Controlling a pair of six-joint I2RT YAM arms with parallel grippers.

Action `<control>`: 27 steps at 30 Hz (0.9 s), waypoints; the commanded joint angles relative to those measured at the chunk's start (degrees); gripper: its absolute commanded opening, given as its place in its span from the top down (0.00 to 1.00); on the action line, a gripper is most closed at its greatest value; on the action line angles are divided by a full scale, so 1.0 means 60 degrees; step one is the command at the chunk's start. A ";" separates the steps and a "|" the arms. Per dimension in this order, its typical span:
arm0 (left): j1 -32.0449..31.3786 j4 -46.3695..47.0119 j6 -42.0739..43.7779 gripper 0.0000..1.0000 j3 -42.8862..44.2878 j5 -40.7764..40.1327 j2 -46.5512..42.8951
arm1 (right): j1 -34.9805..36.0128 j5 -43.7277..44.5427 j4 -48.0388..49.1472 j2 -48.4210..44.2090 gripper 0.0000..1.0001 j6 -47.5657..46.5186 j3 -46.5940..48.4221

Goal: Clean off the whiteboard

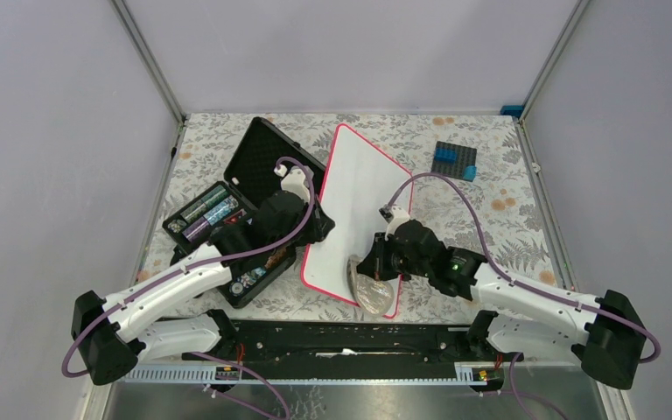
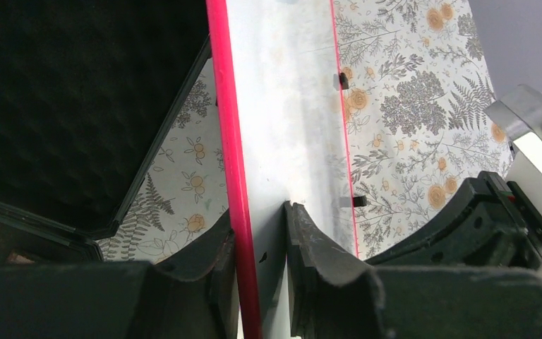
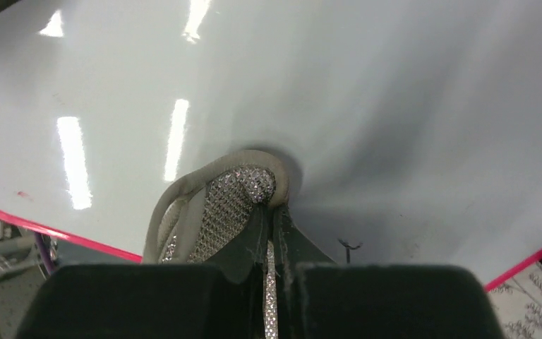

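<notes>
The whiteboard (image 1: 359,188), white with a red-pink rim, is held up tilted over mid-table and shows no handwriting from above. My left gripper (image 1: 319,229) is shut on its left edge; in the left wrist view its fingers (image 2: 261,240) straddle the red rim of the board (image 2: 289,106). My right gripper (image 1: 376,267) is shut on a grey mesh cloth (image 1: 372,289) over the board's near right corner. In the right wrist view the gripper (image 3: 272,212) presses the sparkly cloth (image 3: 219,205) onto the glossy board (image 3: 324,85). A tiny black mark (image 3: 349,245) sits beside the fingers.
An open black foam-lined case (image 1: 254,162) stands left of the board, its tray holding several small cylinders (image 1: 210,214). A black block with blue bricks (image 1: 455,160) sits at the back right. The floral tablecloth (image 1: 490,219) covers the table; grey walls enclose it.
</notes>
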 commanded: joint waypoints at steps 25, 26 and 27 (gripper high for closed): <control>-0.0263 -0.0797 0.0936 1.00 -0.0181 0.0452 0.0238 | 0.0505 -0.2412 0.1520 -0.1687 1.00 -0.1487 -0.0782; -0.0272 -0.0776 0.0916 1.00 -0.0176 0.0483 0.0243 | 0.0496 -0.2251 0.1533 -0.1748 1.00 -0.1527 -0.0713; -0.0271 -0.0776 0.0891 1.00 -0.0190 0.0509 0.0260 | 0.0506 -0.2089 0.1627 -0.1776 1.00 -0.1568 -0.0644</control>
